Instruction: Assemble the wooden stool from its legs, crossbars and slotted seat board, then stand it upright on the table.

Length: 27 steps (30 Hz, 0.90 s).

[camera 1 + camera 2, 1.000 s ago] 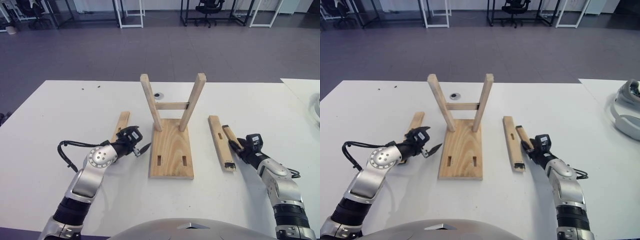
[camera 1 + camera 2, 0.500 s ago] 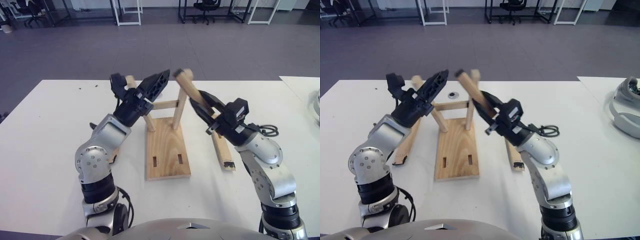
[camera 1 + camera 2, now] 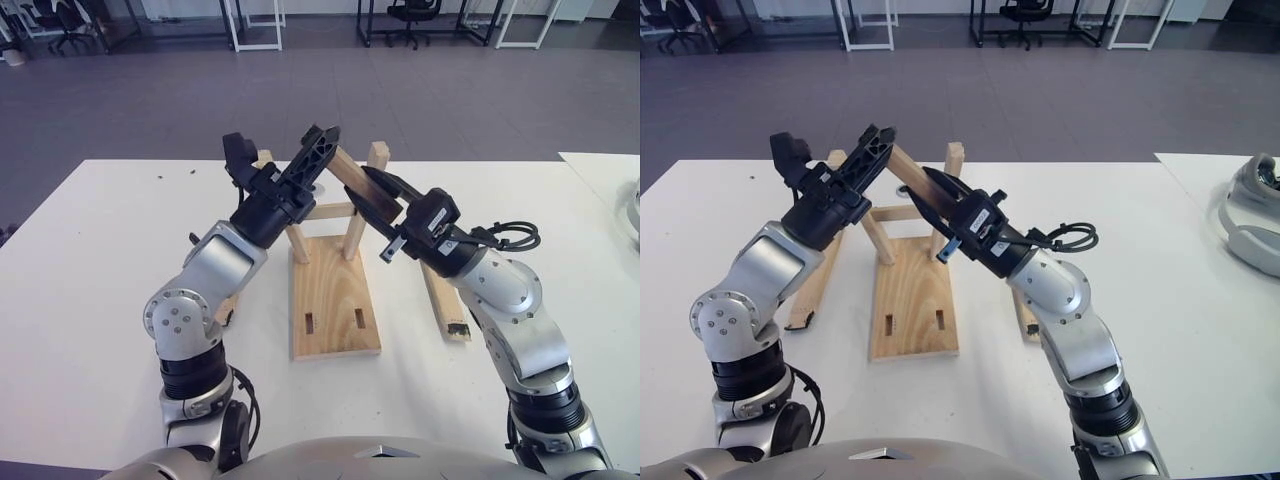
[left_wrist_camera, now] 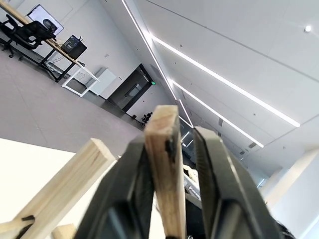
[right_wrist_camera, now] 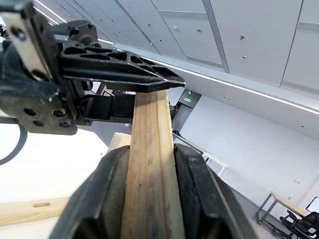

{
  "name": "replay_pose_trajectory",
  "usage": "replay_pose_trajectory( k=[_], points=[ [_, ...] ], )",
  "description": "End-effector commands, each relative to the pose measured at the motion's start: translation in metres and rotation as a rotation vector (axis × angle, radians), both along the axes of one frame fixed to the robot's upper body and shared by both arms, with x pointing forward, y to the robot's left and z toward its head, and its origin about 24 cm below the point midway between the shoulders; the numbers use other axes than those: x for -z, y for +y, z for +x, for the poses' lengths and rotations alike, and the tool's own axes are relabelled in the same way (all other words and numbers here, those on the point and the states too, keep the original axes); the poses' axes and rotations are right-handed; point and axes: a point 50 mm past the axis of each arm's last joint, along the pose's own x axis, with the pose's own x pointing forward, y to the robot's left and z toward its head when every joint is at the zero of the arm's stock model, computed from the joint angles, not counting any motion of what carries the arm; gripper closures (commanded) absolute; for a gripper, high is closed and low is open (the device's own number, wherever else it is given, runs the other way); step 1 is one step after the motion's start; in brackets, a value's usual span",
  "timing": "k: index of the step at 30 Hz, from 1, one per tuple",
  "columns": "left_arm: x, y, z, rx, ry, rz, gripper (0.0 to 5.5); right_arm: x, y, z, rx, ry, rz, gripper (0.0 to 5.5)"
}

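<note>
Left eye view: a short wooden bar [image 3: 343,168] is held in the air above the seat board [image 3: 335,310]. The board lies flat on the desk [image 3: 90,260], with two legs [image 3: 376,158] and a crossbar [image 3: 330,211] standing in it. The bar's lower end is clamped by the right gripper [image 3: 362,186] and its upper end is met by the left gripper [image 3: 324,142]. A loose leg [image 3: 442,298] lies right of the board.

Left wrist view: the bar sits between narrowly set fingers [image 4: 127,194] and is not yet gripped.

Right wrist view: the bar is pinched between the fingers [image 5: 107,194].
</note>
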Motion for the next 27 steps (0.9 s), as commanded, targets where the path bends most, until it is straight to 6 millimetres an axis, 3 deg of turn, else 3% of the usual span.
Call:
replay_pose_trajectory(
  k=[1,5,8,12,14,17,22,27],
  points=[
    [0.001,-0.006,-0.002,-0.014,0.043,-0.024,4.92,0.0,0.001,0.003,0.017,-0.023,-0.015,4.18],
    [0.0,-0.007,-0.002,-0.034,0.055,-0.025,5.02,0.001,0.003,0.004,0.028,-0.033,-0.02,4.18],
    [0.005,0.006,-0.007,-0.076,0.037,0.024,5.11,0.009,0.002,0.0,0.008,0.013,-0.032,3.48],
    [0.033,0.099,-0.024,-0.302,0.023,0.279,5.11,0.05,-0.03,0.0,0.139,0.155,-0.079,2.74],
    [0.035,0.123,-0.023,-0.376,0.018,0.323,5.11,0.057,-0.037,0.0,0.173,0.177,-0.08,2.74],
    [0.075,0.158,0.004,-0.558,0.116,0.524,5.11,0.088,-0.049,0.005,0.232,0.251,-0.11,2.74],
    [0.122,0.178,0.02,-0.641,0.206,0.656,5.11,0.112,-0.061,0.01,0.292,0.291,-0.132,2.74],
    [0.128,0.186,0.023,-0.67,0.212,0.656,5.11,0.122,-0.062,0.01,0.306,0.297,-0.134,2.74]
  ],
)
